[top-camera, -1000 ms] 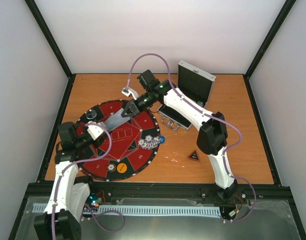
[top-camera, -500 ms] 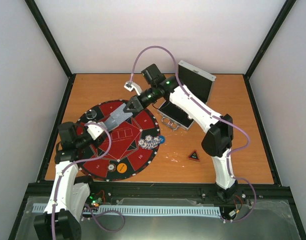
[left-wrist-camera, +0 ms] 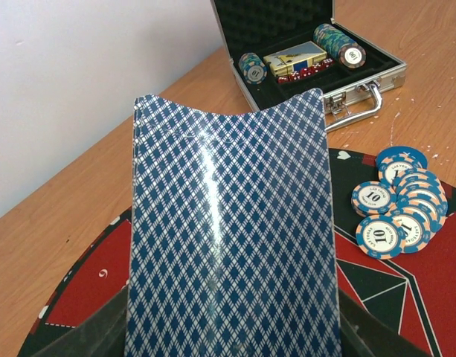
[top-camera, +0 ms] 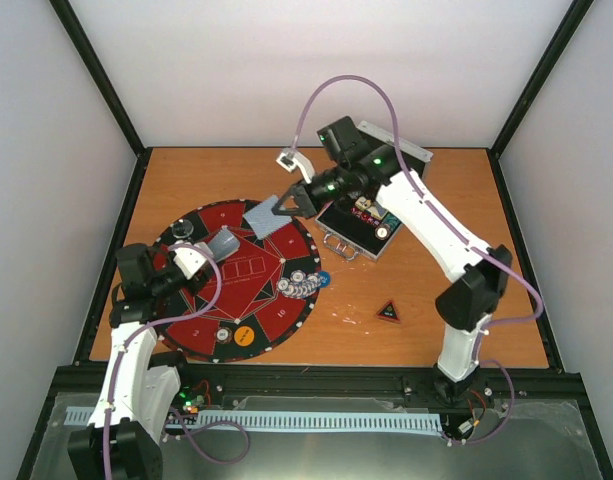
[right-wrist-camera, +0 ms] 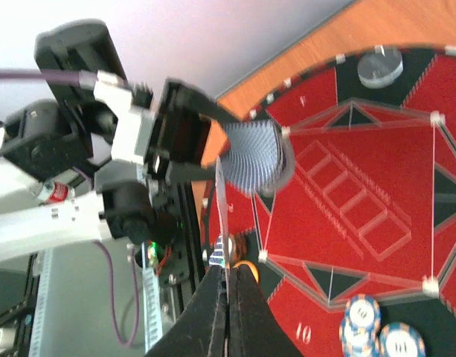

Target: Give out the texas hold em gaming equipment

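My left gripper (top-camera: pixel 206 256) is shut on a deck of blue-backed playing cards (top-camera: pixel 224 242) over the left part of the round red-and-black mat (top-camera: pixel 216 325). The deck (left-wrist-camera: pixel 231 238) fills the left wrist view, bowed between the jaws. My right gripper (top-camera: pixel 286 204) is shut on a single card (top-camera: pixel 263 217), held above the mat's far edge. In the right wrist view that card (right-wrist-camera: pixel 221 208) is seen edge-on above the shut tips (right-wrist-camera: pixel 228 286). A fan of poker chips (top-camera: pixel 300 284) and a blue disc (top-camera: pixel 323 279) lie at the mat's right edge. The black-red triangle marker (top-camera: pixel 388 312) lies on the table.
The open silver case (top-camera: pixel 348 244) stands behind the mat, with chip rolls (left-wrist-camera: pixel 339 44) and a card box (left-wrist-camera: pixel 294 58) inside. A yellow disc (top-camera: pixel 243 335) lies on the mat's near part and a clear disc (top-camera: pixel 183 230) on its far left.
My right gripper has drawn one card off the deck and carried it right and back, towards the case. The left arm and deck have stayed put.
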`<action>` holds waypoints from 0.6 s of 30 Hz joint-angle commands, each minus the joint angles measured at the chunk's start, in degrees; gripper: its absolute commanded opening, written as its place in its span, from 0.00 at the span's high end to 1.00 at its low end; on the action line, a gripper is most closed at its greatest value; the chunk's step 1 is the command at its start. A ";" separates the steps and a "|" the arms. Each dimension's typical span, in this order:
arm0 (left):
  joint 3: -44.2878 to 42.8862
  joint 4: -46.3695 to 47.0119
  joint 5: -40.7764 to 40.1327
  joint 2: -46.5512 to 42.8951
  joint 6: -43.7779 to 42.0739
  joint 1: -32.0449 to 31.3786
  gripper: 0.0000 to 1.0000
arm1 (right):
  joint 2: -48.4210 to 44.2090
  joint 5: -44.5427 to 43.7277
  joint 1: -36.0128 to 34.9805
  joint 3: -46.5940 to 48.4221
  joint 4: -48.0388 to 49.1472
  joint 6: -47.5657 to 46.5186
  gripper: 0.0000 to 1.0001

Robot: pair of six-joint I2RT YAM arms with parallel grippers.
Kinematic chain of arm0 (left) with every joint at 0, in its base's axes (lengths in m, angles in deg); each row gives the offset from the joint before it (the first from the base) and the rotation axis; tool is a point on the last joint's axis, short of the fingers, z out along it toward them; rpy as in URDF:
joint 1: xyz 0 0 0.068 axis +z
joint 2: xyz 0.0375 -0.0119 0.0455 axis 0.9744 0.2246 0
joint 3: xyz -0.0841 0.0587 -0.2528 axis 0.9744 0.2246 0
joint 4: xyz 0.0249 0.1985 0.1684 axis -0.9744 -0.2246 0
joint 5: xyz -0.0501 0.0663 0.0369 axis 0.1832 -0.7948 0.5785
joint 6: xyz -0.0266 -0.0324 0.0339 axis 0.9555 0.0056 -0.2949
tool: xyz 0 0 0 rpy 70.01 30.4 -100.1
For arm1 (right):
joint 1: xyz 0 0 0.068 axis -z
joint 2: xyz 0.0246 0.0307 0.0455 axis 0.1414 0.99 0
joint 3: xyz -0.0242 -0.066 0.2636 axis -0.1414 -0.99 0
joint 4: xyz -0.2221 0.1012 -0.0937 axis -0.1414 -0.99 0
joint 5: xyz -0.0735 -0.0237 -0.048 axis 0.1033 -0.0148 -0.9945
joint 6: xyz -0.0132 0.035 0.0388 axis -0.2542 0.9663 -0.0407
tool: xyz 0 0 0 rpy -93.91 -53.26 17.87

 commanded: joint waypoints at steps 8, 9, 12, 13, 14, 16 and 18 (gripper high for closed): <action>-0.32 2.91 1.15 -0.83 0.49 0.42 0.57 | -16.23 -0.36 -2.58 -37.38 11.70 3.30 0.97; -0.32 3.05 1.07 -0.92 0.47 0.40 0.57 | -15.69 1.16 -3.96 -41.07 15.95 5.20 0.97; -0.40 3.20 1.02 -1.09 0.32 0.37 0.56 | -11.34 1.65 -9.10 -46.18 23.27 8.61 0.97; -0.41 3.13 1.03 -1.17 0.23 0.42 0.56 | -9.26 1.16 -10.41 -46.12 23.89 8.93 0.97; -0.35 2.99 1.10 -1.21 0.06 0.40 0.56 | -7.49 0.61 -11.24 -46.26 25.01 9.87 0.97; -0.11 2.58 1.39 -1.22 -0.31 0.45 0.57 | -3.73 -1.18 -12.30 -47.46 27.32 12.66 0.97; 0.11 2.20 1.95 -1.03 -0.50 0.46 0.57 | -0.50 -2.22 -12.98 -48.55 27.52 14.51 0.97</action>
